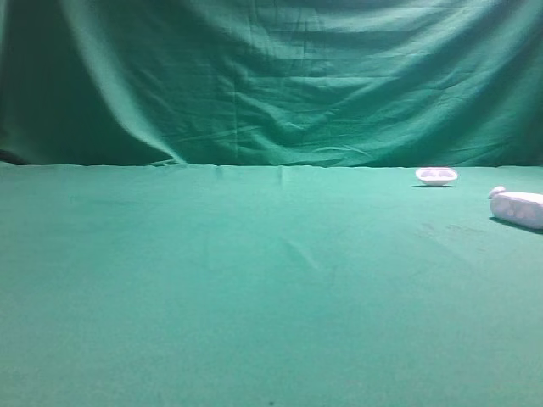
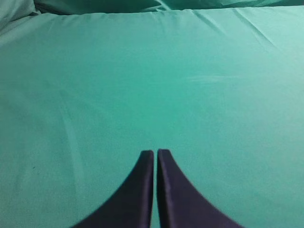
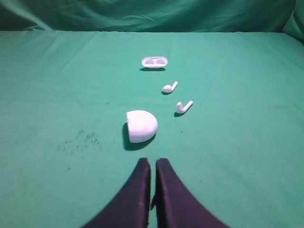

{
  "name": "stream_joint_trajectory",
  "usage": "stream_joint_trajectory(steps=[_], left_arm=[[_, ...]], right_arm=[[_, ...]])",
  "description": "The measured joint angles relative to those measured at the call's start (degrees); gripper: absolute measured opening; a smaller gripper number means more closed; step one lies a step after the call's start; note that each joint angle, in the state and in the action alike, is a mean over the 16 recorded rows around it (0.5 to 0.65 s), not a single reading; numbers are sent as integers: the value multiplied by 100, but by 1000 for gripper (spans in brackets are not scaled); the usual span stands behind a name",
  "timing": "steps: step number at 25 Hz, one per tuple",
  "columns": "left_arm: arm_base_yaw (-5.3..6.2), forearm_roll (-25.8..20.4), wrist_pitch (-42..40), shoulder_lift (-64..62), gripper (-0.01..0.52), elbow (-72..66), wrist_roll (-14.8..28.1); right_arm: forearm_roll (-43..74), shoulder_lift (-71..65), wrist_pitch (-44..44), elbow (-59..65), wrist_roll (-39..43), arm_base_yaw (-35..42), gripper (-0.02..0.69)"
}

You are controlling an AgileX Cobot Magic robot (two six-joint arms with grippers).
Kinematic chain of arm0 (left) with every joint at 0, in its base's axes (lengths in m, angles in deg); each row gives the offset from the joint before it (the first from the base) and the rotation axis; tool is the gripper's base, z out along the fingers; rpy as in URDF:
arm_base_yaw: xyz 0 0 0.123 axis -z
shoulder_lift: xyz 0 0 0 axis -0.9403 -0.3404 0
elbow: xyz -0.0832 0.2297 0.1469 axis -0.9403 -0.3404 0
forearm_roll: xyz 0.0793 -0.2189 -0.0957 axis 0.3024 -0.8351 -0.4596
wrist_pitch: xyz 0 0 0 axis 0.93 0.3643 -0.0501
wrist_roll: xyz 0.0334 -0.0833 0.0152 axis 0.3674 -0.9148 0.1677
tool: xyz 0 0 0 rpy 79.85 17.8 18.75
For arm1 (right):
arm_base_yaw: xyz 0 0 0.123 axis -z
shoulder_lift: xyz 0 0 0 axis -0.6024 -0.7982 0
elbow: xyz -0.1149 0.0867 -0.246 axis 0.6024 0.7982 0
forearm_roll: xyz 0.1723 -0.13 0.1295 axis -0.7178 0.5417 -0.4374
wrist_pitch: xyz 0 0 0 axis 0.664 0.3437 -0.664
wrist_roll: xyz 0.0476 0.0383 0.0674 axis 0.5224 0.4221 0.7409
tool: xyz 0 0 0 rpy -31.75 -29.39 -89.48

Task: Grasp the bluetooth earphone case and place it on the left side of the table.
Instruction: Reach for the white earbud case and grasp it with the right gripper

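Observation:
The white, rounded bluetooth earphone case lies on the green table at the far right edge of the high view. In the right wrist view the case lies just ahead of my right gripper, slightly to its left and not touching it. The right gripper's dark fingers are shut and empty. My left gripper is shut and empty over bare green cloth. Neither gripper shows in the high view.
A shallow white dish sits farther back, also seen in the high view. Two loose white earbuds lie between the dish and the case. A tiny white blob rests by the case. A green backdrop hangs behind.

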Motion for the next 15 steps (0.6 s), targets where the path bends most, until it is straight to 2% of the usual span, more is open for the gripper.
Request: stream_joint_trajectory(steps=[15], left_arm=[[0,0,0,0,0,0,0]], right_arm=[[3,0,0,0,-2,0,0]])
